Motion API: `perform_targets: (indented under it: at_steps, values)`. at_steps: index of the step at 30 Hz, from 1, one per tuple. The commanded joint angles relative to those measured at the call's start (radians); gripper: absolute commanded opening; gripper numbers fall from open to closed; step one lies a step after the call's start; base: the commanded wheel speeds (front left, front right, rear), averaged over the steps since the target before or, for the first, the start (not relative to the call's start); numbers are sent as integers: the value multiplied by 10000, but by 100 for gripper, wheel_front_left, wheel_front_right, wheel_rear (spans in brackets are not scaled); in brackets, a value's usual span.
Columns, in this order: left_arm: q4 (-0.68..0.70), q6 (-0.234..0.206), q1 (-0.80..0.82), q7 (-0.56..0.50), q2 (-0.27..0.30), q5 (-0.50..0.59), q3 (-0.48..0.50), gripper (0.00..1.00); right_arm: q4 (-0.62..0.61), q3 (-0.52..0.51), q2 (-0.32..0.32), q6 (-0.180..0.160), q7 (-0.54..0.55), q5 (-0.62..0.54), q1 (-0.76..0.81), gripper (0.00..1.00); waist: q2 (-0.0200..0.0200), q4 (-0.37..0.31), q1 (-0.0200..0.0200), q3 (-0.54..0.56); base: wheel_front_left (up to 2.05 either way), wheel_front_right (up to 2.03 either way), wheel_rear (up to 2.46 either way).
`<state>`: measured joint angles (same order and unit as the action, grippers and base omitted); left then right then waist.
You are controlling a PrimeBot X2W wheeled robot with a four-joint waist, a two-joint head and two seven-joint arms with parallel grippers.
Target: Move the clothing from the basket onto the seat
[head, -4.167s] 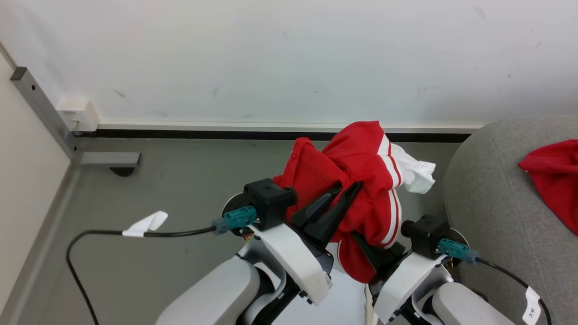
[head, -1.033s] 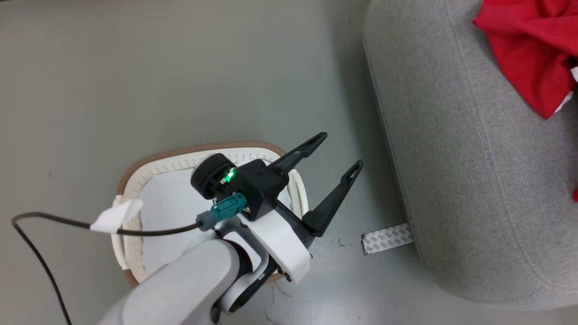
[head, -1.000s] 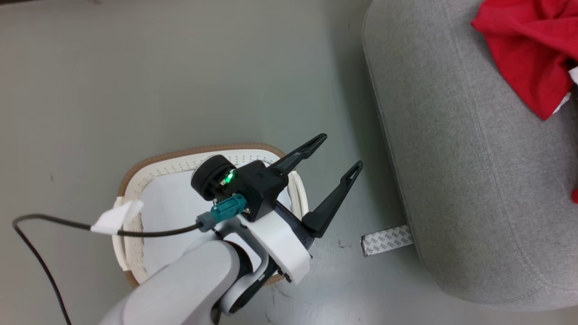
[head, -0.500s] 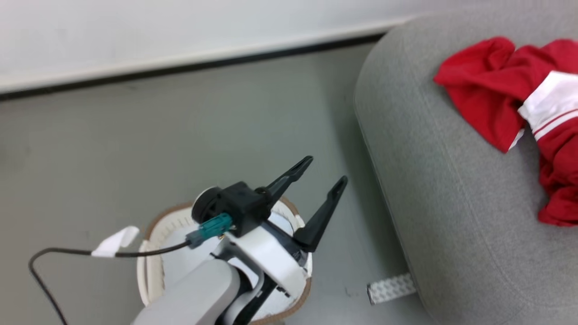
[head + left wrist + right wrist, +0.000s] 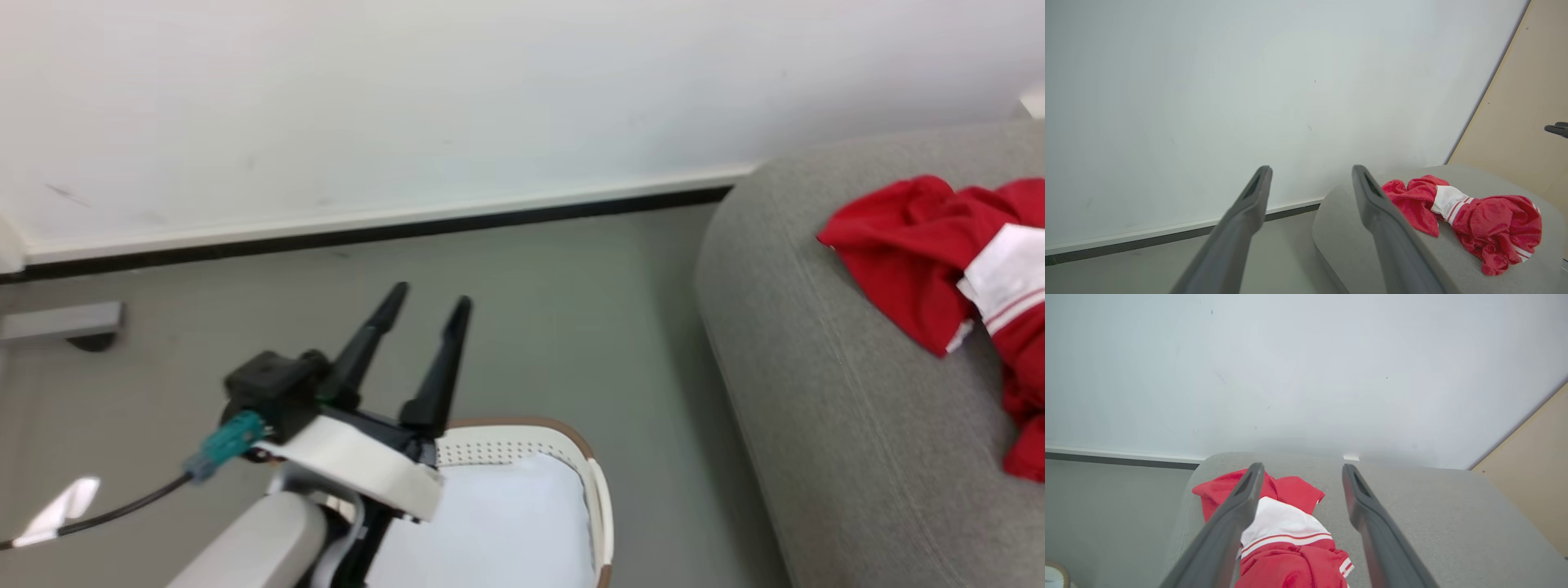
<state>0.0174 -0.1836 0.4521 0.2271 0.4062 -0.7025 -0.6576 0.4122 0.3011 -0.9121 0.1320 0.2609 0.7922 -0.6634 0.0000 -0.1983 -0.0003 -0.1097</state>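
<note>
On the seat (image 5: pixel 816 392) the clothing (image 5: pixel 898 245) now lies free, no longer carried, both arms' jaws standing released.

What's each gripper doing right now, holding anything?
Left gripper: open, holding nothing.
Right gripper: open, holding nothing; the clothing lies on the seat.

No lettering can be read anywhere; the white tag (image 5: pixel 59 510) left of the basket (image 5: pixel 506 449) is too blurred.
</note>
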Motion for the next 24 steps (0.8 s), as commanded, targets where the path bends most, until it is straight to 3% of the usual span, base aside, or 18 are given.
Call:
perform_targets:
  at_steps: [1,7,11,15,20,24]
  values:
    - [82,-101,-196,101,133,-62,164,100,-325,-135,31,-24,-104,-208,291,100,0,395,3,327,0,0,0]
    - [266,-540,-929,287,369,-365,1007,100,-2533,-1427,1169,-26,-664,-999,1656,100,0,984,3,875,0,0,0]
    - [196,-1132,-1631,341,353,-463,1717,100,-4064,-2509,2608,-24,-1257,-1848,2876,100,0,1303,3,1101,0,0,0]
    - [235,-1290,-2253,369,239,-336,2165,100,-5348,-3075,4139,-26,-1773,-2788,4394,100,0,1575,3,1208,0,0,0]
    - [64,-1101,-2965,369,-141,281,2696,100,-5960,-3076,6086,-24,-2646,-3230,5999,100,0,1740,3,1190,0,0,0]
    - [-150,-579,-3353,371,-570,1005,3073,100,-5328,-2639,6931,-24,-3486,-3546,6863,100,0,1863,3,1111,0,0,0]
